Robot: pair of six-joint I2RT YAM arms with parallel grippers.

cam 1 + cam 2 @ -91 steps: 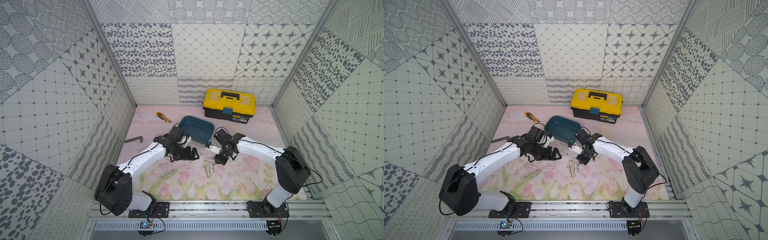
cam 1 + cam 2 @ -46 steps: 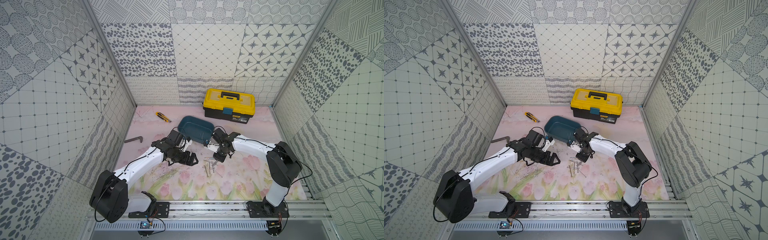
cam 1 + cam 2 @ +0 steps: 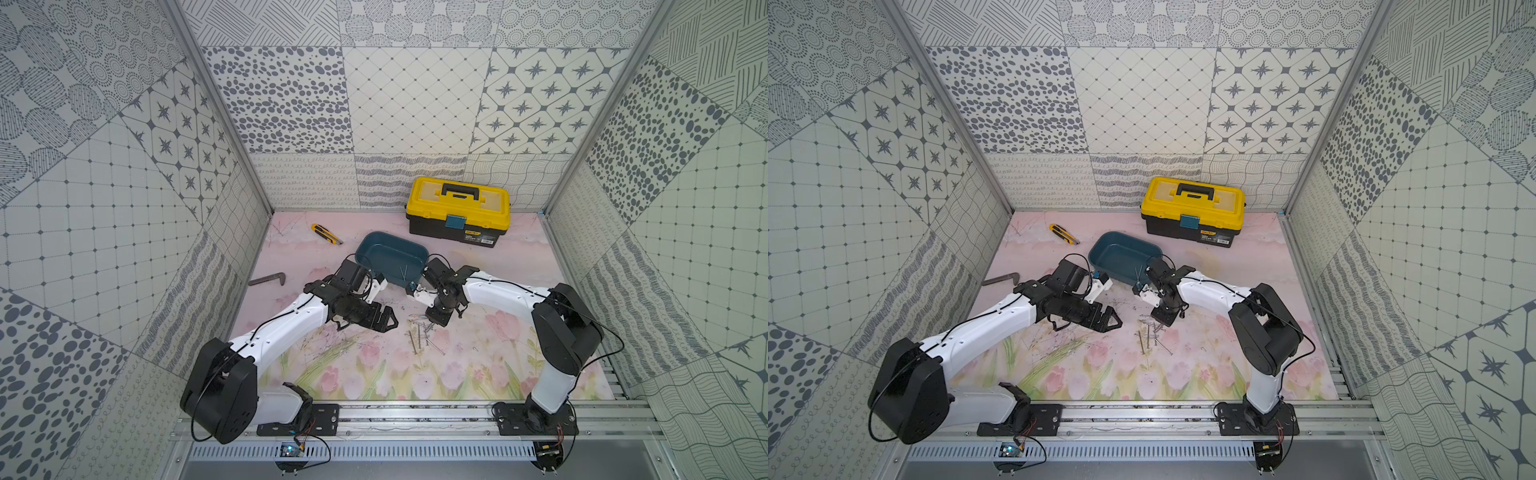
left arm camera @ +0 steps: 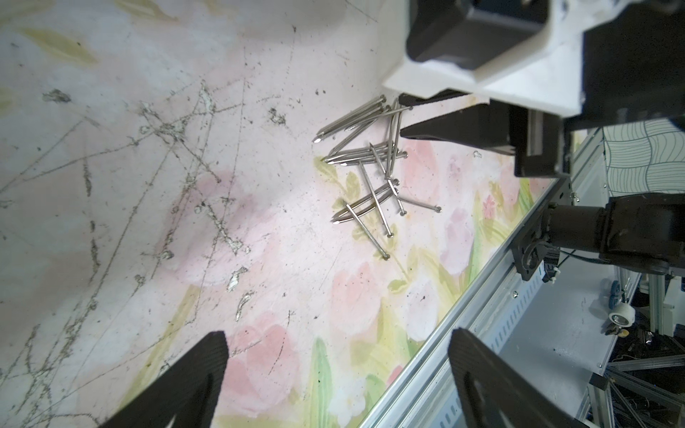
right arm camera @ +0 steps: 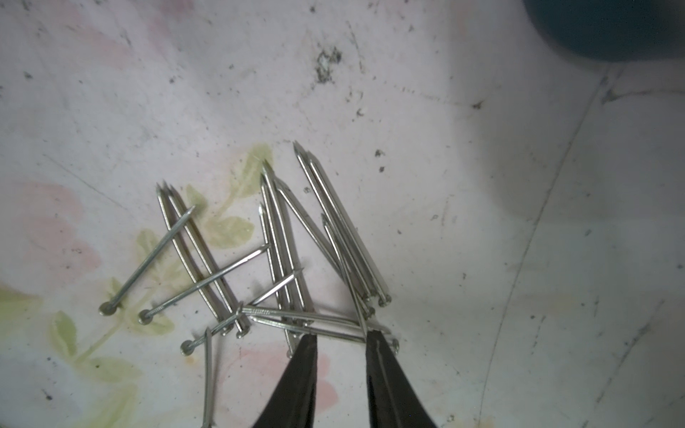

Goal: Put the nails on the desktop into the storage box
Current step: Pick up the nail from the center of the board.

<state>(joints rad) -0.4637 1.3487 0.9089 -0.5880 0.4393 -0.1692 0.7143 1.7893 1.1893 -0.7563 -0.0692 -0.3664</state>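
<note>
Most of the nails (image 3: 420,334) are in a loose crisscrossed pile on the tulip-print tabletop (image 3: 478,370), just in front of the teal storage box (image 3: 386,255). Looks like a couple of thin ones are lying inside the box too. The right jaws are down at the pile's edge, only narrowly parted, tips straddling a few nails but not pinching any. The left jaws are spread wide with nothing in them, held up beside the pile.

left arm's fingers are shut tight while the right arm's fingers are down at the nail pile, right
No, the left gripper has its fingers wide open with nothing between them, as the left wrist view shows. The right gripper does have its fingers down at the pile of nails.
</note>
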